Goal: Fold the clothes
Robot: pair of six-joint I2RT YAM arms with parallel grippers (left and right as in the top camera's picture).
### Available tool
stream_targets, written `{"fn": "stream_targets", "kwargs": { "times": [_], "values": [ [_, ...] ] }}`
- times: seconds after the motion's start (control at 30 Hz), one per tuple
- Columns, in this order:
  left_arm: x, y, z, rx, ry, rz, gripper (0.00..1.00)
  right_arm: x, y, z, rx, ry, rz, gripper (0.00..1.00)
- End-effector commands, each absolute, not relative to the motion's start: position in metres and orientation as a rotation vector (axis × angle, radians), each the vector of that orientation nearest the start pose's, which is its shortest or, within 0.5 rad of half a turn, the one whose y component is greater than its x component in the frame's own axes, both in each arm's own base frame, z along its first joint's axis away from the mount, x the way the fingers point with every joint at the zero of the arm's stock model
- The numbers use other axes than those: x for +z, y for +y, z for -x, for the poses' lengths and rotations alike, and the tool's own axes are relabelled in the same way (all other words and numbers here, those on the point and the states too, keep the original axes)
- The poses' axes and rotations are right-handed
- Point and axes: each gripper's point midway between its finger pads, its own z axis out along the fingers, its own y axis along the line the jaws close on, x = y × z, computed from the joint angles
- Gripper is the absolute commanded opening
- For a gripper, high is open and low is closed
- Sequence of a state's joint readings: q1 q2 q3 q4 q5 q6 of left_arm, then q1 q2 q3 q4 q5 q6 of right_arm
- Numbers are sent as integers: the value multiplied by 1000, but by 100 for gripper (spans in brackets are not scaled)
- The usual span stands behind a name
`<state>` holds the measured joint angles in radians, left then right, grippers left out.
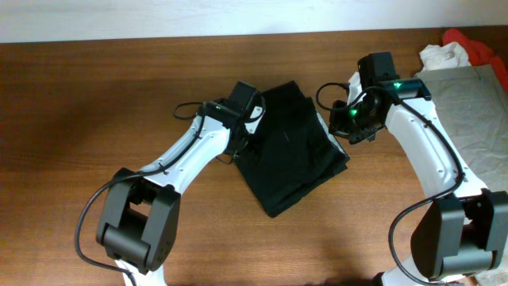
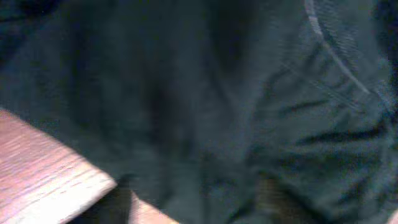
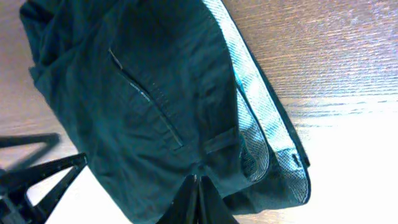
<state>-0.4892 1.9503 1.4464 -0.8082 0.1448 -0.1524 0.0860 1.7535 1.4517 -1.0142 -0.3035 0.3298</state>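
Observation:
A dark, folded pair of trousers (image 1: 294,155) lies at the middle of the wooden table (image 1: 95,95). My left gripper (image 1: 248,123) is at its upper left edge. In the left wrist view the dark cloth (image 2: 205,93) fills the frame, and the fingers (image 2: 199,202) show dimly, apart, low against it. My right gripper (image 1: 341,133) is at the garment's right edge. In the right wrist view its fingers (image 3: 196,182) are pressed together, their tips above the cloth (image 3: 155,93) near the waistband, whose pale lining (image 3: 261,106) shows.
A grey cloth (image 1: 468,103) lies at the right of the table, with a white garment (image 1: 443,56) and a red one (image 1: 480,46) behind it. Bare wood shows left and in front of the trousers.

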Motion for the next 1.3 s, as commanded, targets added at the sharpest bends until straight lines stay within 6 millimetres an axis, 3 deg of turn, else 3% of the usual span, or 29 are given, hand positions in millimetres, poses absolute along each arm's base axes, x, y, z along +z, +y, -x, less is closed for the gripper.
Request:
{"fn": "stream_targets", "kwargs": {
  "times": [0.0,0.1,0.17,0.27,0.37,0.53,0.57,0.67,0.77,0.8,0.83,0.87,1.03,1.23,1.27],
  "values": [
    [71,-202,-377,-277,2849,-430,75,117,84,-372,510,2910,-308,4],
    [71,-200,-378,-276,2849,-424,76,103,87,-365,540,2934,-312,4],
    [71,-200,-378,-276,2847,-423,99,91,88,-364,554,2942,-314,4],
    [71,-201,-379,-277,2844,-424,99,59,86,-353,547,2993,-339,4],
    [71,-201,-379,-277,2844,-424,99,26,62,-345,377,3054,-421,4],
    [71,-201,-379,-277,2844,-424,99,4,33,-342,167,3084,-495,4],
    [71,-201,-379,-277,2845,-424,99,3,18,-342,44,3055,-600,4],
    [71,-199,-378,-276,2849,-420,99,15,8,-345,-44,3016,-650,4],
    [72,-194,-368,-295,2895,-412,99,57,-4,-352,-121,2940,-696,8],
    [71,-193,-362,-303,2919,-413,99,74,-4,-357,-109,2911,-693,24],
    [70,-192,-350,-325,2971,-411,99,100,-4,-365,-70,2864,-694,94],
    [68,-193,-341,-351,3017,-384,99,114,-4,-371,-45,2834,-696,99],
    [65,-211,-313,-582,3104,-353,99,157,-25,-401,34,2697,-737,99],
    [33,-216,-319,-640,3074,-117,99,169,-65,-420,30,2564,-831,99],
    [26,-208,-320,-573,3084,-5,99,168,-75,-419,15,2554,-858,99]
  ]
}}
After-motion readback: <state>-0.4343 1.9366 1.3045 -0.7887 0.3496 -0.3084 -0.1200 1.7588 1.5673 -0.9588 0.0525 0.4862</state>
